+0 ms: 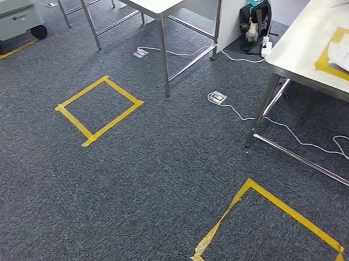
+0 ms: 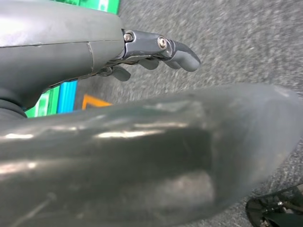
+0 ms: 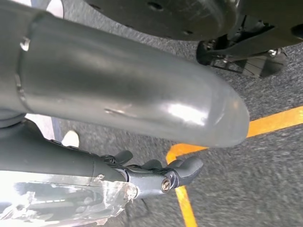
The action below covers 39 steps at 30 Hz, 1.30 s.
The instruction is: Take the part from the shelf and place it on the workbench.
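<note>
Right hand [image 3: 157,177], clear crinkled wrapping [image 3: 71,203] against its fingers, above carpet [image 1: 159,181].
Whether this is the part, or grasped, cannot be told; left hand [image 2: 153,47] released, empty; workbench [image 1: 304,52] front right.

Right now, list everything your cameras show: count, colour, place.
Floor: one, dark grey carpet, underfoot.
Tape squares: two, yellow; one left of centre, one near at lower right.
Tables: two, white-topped on metal legs; one at top centre, one at right.
Paper: one, white, on the right table inside a yellow tape outline.
Bag: one, black and teal, on the floor between the tables.
Cables: white, along the floor.
Floor sockets: two, grey.
Cart: one, grey, wheeled, top left.
Left hand: grey, dark fingers apart, holding nothing.
Right hand: the same.
</note>
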Each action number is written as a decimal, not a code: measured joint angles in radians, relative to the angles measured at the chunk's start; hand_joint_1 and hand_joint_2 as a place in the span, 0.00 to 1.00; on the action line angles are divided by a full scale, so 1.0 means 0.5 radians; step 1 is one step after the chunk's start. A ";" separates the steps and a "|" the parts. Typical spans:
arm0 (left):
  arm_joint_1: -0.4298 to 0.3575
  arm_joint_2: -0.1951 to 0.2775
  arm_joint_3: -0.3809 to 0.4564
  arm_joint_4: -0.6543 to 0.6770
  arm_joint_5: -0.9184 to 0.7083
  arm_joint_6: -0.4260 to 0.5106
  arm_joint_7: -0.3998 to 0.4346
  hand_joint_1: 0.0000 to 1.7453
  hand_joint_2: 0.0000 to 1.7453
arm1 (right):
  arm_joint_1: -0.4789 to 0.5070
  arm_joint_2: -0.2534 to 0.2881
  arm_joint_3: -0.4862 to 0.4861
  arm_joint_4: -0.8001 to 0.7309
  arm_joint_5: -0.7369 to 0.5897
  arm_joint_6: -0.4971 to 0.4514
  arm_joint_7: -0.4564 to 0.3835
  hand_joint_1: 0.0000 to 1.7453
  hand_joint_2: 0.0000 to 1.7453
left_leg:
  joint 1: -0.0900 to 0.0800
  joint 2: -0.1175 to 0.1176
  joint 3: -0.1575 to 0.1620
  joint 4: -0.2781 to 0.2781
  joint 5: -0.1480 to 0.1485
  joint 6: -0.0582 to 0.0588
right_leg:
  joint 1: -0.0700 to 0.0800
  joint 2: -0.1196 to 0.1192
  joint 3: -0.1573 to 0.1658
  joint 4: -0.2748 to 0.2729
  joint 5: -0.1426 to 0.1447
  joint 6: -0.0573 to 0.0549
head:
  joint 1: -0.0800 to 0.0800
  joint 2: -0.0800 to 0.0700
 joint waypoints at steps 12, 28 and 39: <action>0.004 0.006 0.009 0.000 0.050 -0.013 0.057 0.00 0.00 | 0.007 0.011 0.002 0.000 0.013 -0.015 0.007 0.00 0.00 | 0.004 0.106 -0.291 0.509 -0.223 -0.108 | -0.007 -0.044 0.187 -0.434 0.174 -0.076 | -0.028 0.000; 0.012 -0.005 0.014 0.000 0.044 -0.007 0.064 0.00 0.00 | -0.001 0.015 0.002 0.000 0.006 -0.007 0.040 0.00 0.00 | -0.006 0.084 -0.002 -0.004 -0.004 0.004 | 0.004 -0.024 -0.056 0.146 -0.139 0.003 | 0.001 0.000; 0.029 -0.005 0.014 0.000 0.025 -0.024 0.055 0.00 0.00 | 0.001 0.019 0.002 0.002 0.016 -0.002 0.023 0.00 0.00 | 0.004 -0.064 -0.086 0.088 -0.024 -0.083 | -0.024 0.077 0.176 -0.415 0.168 -0.054 | -0.011 0.000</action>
